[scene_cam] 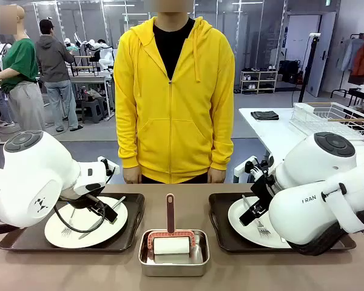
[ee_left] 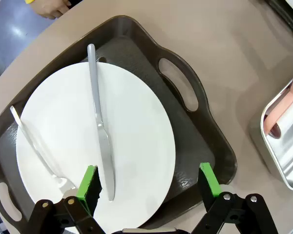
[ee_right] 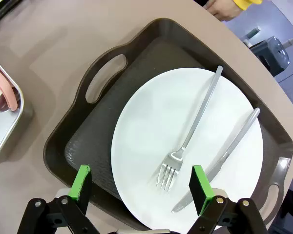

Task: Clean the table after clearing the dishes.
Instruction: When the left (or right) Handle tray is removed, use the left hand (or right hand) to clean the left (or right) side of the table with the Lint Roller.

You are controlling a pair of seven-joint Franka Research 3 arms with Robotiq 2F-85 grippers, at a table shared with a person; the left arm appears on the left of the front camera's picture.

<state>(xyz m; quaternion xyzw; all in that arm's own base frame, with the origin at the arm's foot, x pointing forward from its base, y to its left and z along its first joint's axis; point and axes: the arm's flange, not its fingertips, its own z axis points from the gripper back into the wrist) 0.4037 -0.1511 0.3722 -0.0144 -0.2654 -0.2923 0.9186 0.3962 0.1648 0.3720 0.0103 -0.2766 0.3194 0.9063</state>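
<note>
- Front: dishes not cleared yet. Left tray (scene_cam: 135,209) w/ left plate (scene_cam: 64,233) and right tray (scene_cam: 219,233) w/ right plate (scene_cam: 238,217) both sit on the tabletop (scene_cam: 79,273). Steel pan (scene_cam: 144,262) w/ roller (scene_cam: 171,245) is between them, near my edge.
- Front: person (scene_cam: 173,91) stands at far side, hands low by the edge. Left fingers (scene_cam: 109,212) hang over left plate, right fingers (scene_cam: 253,212) over right plate. Both spread wide, nothing held.
- L wrist: one green pad (ee_left: 90,185) is above the plate by the knife (ee_left: 100,126) tip, the other above the tray rim. Fork (ee_left: 36,148) lies loose beside the knife. I'd shift off the plate and straddle the rim at the handle slot (ee_left: 178,90).
- R wrist: fingers open, one pad (ee_right: 81,181) over tray floor, the other over the plate near that knife (ee_right: 224,153). Fork (ee_right: 195,122) lies mid-plate. Same plan here: go for the handle slot (ee_right: 105,78).
- My call: grip tray, not plate. Lift level and slow, or cutlery prob slides. Wipe comes after both trays are off.
</note>
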